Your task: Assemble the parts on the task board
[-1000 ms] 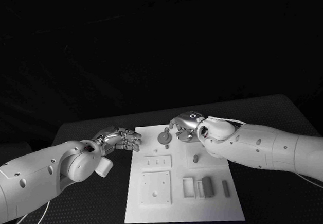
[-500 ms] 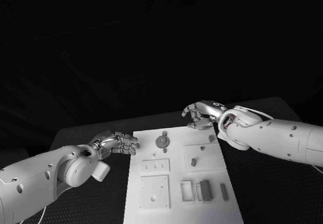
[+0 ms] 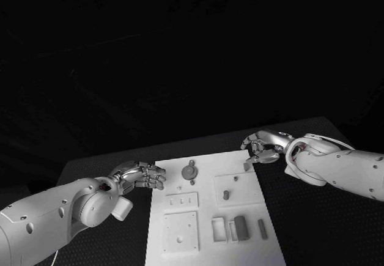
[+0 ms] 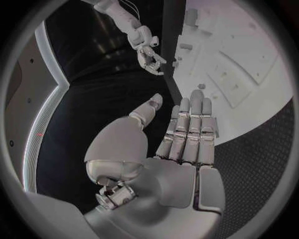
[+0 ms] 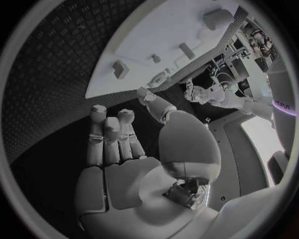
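the white board [image 3: 253,242], a flat matte rectangular plate, is lying in the middle of the black table [image 3: 331,233], whose surface is showing a fine woven grain in the wrist views. several grey parts are resting on the board: a round disc part with a small stem [image 3: 191,170] near the far edge, a short peg [image 3: 226,195] on a raised square plate toward the right side, a dark rectangular block [image 3: 241,227] standing beside an open frame near the near edge, and a slim bar [image 3: 262,227] lying close to the near right corner. a small peg [image 3: 247,164] is sitting at the far right edge of the board, just below the right hand; whether the fingers are touching it cannot be told.

the left hand [image 3: 140,175], of polished silver metal with segmented fingers, is hovering at the board's far left edge. in the left wrist view the left hand [image 4: 181,139] is showing its fingers straight and side by side, the thumb apart, holding nothing.

the right hand [image 3: 265,146] is hanging over the far right corner with fingers curved downward in the head view. in the right wrist view the right hand [image 5: 124,149] is showing its fingers bent and thumb spread, the palm empty.
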Motion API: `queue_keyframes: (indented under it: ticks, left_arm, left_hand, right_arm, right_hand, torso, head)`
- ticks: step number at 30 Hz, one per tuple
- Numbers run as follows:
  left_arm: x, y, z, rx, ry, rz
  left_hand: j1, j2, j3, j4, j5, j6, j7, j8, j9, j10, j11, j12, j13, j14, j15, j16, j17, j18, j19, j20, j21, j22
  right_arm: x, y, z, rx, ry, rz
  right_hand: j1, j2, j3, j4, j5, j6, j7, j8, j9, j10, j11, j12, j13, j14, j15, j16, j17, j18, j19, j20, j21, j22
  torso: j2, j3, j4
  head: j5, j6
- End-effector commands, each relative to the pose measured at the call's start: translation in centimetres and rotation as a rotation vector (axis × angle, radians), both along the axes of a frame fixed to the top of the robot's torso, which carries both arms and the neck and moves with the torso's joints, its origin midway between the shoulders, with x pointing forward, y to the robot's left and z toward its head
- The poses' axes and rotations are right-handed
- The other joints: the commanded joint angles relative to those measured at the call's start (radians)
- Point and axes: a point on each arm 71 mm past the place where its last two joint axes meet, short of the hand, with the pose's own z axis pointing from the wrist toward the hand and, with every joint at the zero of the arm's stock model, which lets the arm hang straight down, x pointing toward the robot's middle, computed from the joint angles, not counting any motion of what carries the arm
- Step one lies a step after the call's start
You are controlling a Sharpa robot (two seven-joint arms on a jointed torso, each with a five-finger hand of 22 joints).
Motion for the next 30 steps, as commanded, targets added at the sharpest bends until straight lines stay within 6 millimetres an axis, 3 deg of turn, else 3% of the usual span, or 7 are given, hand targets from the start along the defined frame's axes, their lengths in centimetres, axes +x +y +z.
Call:
queue_keyframes:
  ticks: [1,4,11,18,20,30]
  left_arm:
    - [-0.1,-0.3,0.0,-0.021,-0.005,-0.024]
    - [-0.1,-0.3,0.0,-0.019,-0.003,-0.023]
    - [-0.1,-0.4,0.0,-0.021,-0.003,-0.026]
    - [-0.2,-0.3,-0.2,-0.020,0.000,-0.026]
    - [-0.2,-0.3,-0.2,-0.020,0.001,-0.025]
    - [-0.2,-0.3,-0.2,-0.019,0.003,-0.025]
  left_hand:
    - [-0.009,-0.003,-0.002,0.000,0.005,0.002,-0.001,0.002,0.000,0.005,0.003,0.001,0.000,0.005,-0.001,-0.003,0.002,0.014,0.006,-0.001,-0.005,0.001]
    - [-0.009,-0.003,-0.002,0.000,0.005,0.001,0.000,0.001,-0.001,0.004,0.004,0.000,0.000,0.004,-0.001,-0.004,0.002,0.014,0.006,-0.001,-0.005,0.001]
    - [-0.012,-0.005,-0.002,0.001,0.005,-0.009,0.005,-0.007,-0.003,-0.004,0.007,-0.004,-0.001,0.003,0.001,-0.008,0.003,0.013,0.005,-0.001,-0.007,0.002]
    - [-0.012,-0.005,-0.002,0.001,0.005,-0.009,0.006,-0.008,-0.003,-0.005,0.008,-0.004,-0.002,0.003,0.001,-0.009,0.004,0.013,0.005,-0.001,-0.008,0.002]
    - [-0.013,-0.005,-0.002,0.001,0.005,-0.009,0.006,-0.008,-0.003,-0.005,0.008,-0.004,-0.002,0.003,0.001,-0.009,0.004,0.013,0.005,-0.001,-0.008,0.002]
    - [-0.015,-0.005,-0.003,0.002,0.005,-0.010,0.006,-0.009,-0.004,-0.005,0.008,-0.005,-0.002,0.002,0.001,-0.010,0.004,0.012,0.004,0.000,-0.008,0.002]
  right_arm:
    - [-0.4,-0.1,-0.9,-0.011,0.053,0.051]
    - [-0.6,-0.6,-1.5,-0.017,0.065,0.044]
    - [-0.6,-0.8,-2.9,-0.023,0.081,0.030]
    - [-0.3,-0.4,-3.4,-0.016,0.090,0.027]
    - [-0.2,-0.4,-3.5,-0.015,0.092,0.023]
    - [0.0,-0.3,-3.7,-0.019,0.099,0.020]
  right_hand:
    - [0.005,-0.007,-0.008,0.000,0.005,0.042,0.036,0.007,0.001,-0.074,0.025,0.005,-0.003,-0.011,0.000,-0.006,-0.002,0.013,-0.011,0.001,-0.009,0.014]
    - [0.014,-0.005,-0.009,0.000,0.005,0.041,0.036,0.007,0.001,-0.076,0.025,0.005,-0.005,-0.014,0.000,-0.006,-0.002,0.013,-0.014,0.003,-0.010,0.014]
    - [0.020,-0.007,-0.015,0.002,0.005,0.025,0.040,-0.002,-0.002,-0.079,0.029,0.008,-0.008,-0.017,0.003,-0.005,-0.002,0.013,-0.015,0.005,-0.011,0.015]
    - [0.020,-0.002,-0.018,0.005,0.005,0.021,0.042,-0.005,-0.003,-0.079,0.031,0.011,-0.009,-0.016,0.005,-0.003,-0.001,0.013,-0.013,0.006,-0.010,0.015]
    - [0.019,0.001,-0.020,0.007,0.005,0.022,0.042,-0.004,-0.003,-0.079,0.031,0.013,-0.010,-0.015,0.005,-0.002,-0.001,0.013,-0.012,0.007,-0.010,0.015]
    - [0.009,0.035,-0.023,0.021,0.006,0.064,0.027,0.020,0.008,-0.069,0.017,0.025,-0.018,-0.006,-0.007,0.007,0.000,0.013,-0.001,0.003,-0.005,0.016]
  torso:
    - [-0.001,0.0005,-0.0010]
    - [0.000,0.0010,-0.0021]
    - [0.002,-0.0024,0.0003]
    - [0.002,-0.0034,0.0013]
    - [0.002,-0.0041,0.0012]
    - [0.003,-0.0036,-0.0006]
  head:
    - [-0.006,0.001]
    - [0.002,-0.001]
    - [-0.001,-0.002]
    - [0.001,-0.009]
    - [0.008,-0.013]
    - [0.007,-0.022]
